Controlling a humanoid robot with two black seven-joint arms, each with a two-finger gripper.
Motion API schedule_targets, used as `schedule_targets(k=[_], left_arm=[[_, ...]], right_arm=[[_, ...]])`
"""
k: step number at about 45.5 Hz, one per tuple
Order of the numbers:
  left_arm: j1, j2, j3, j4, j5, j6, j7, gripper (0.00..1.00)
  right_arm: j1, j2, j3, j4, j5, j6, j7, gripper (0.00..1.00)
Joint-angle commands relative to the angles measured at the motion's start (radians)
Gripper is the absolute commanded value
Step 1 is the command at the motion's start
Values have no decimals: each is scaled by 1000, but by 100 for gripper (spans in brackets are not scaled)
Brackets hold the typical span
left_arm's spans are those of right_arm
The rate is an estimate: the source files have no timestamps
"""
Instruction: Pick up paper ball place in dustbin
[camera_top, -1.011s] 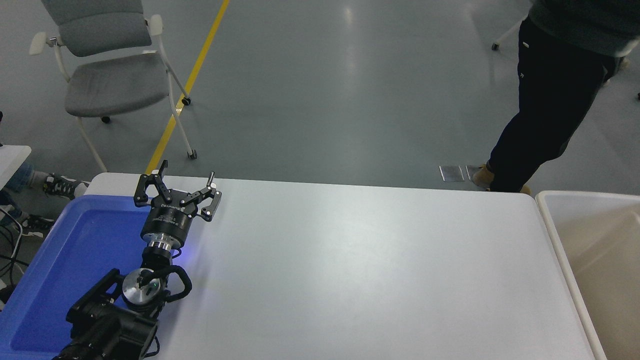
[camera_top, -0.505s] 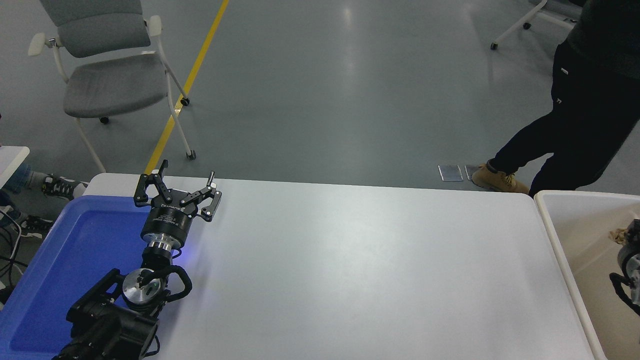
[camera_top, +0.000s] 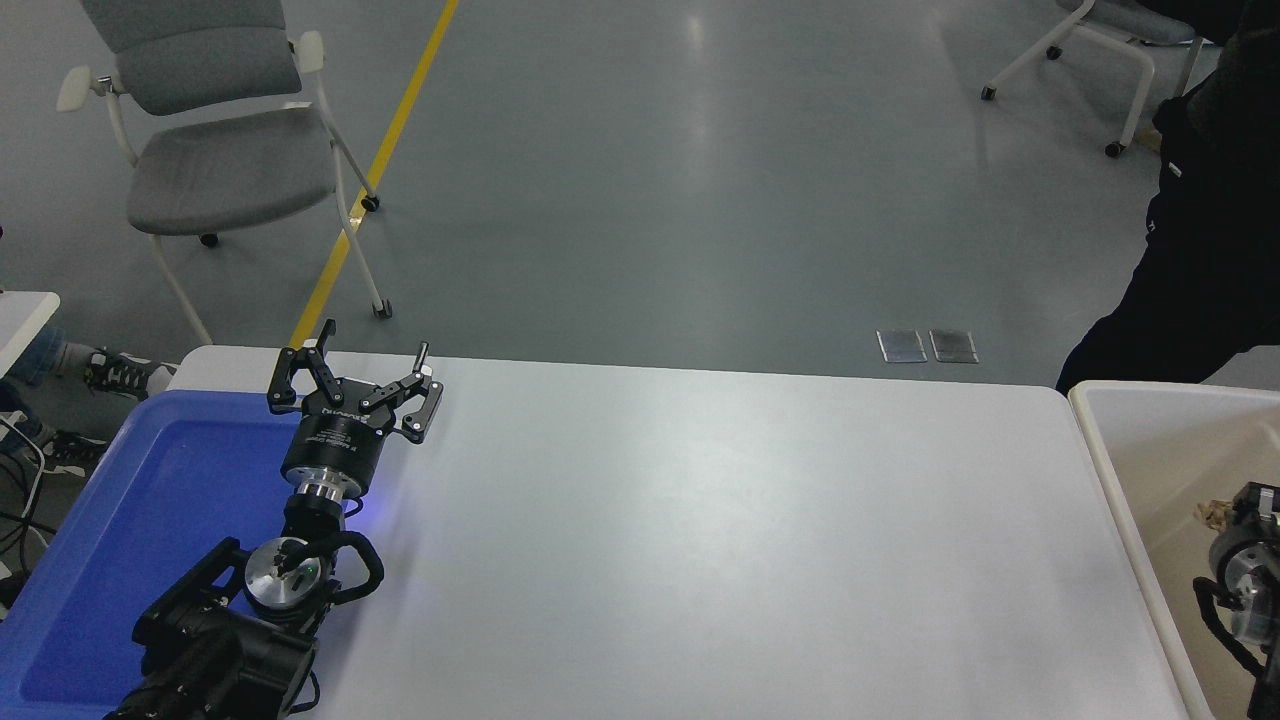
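Setting: you're looking at a robotics lab or test hall | Floor (camera_top: 640, 180): smooth grey, with a yellow line (camera_top: 375, 170) taped across it | Furniture: castered grey office chair (camera_top: 215, 150), white table (camera_top: 720, 540) — black robot arm (camera_top: 250, 600) beside a blue tray (camera_top: 130, 530)

One bench (camera_top: 700, 520); one blue tray (camera_top: 150, 500); one dustbin (camera_top: 1130, 470); one paper ball (camera_top: 1213, 513) partly showing; two robot arms, the left gripper (camera_top: 355, 375) and the right gripper (camera_top: 1250, 500); two chairs, one grey chair (camera_top: 210, 140) and one far chair (camera_top: 1100, 30); two floor plates (camera_top: 928, 346); at least two people.
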Motion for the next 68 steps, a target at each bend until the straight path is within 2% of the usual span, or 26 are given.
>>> schedule_targets(k=[1,10,18,25,35,45,56,68], left_arm=[[0,0,0,0,0,0,0,99],[0,0,0,0,0,0,0,99],[0,0,0,0,0,0,0,99],[0,0,0,0,2,0,0,99],[0,0,0,0,2,0,0,99],[0,0,0,0,0,0,0,99],[0,0,0,0,2,0,0,99],[0,0,0,0,2,0,0,99]], right_arm=[[6,-10,3,1,3,6,0,100],[29,-32,0,1,3,7,0,100],[86,-38,5,1,7,3,-19,100],[121,-33,58,5,72,21,-20,100],[141,-52,236,47,245,229,-19,100],[155,-39,379,143,305,398,-14,100],[155,-10,399,324,303,414,-8,100],[205,111,401,333,303,404,-8,100]])
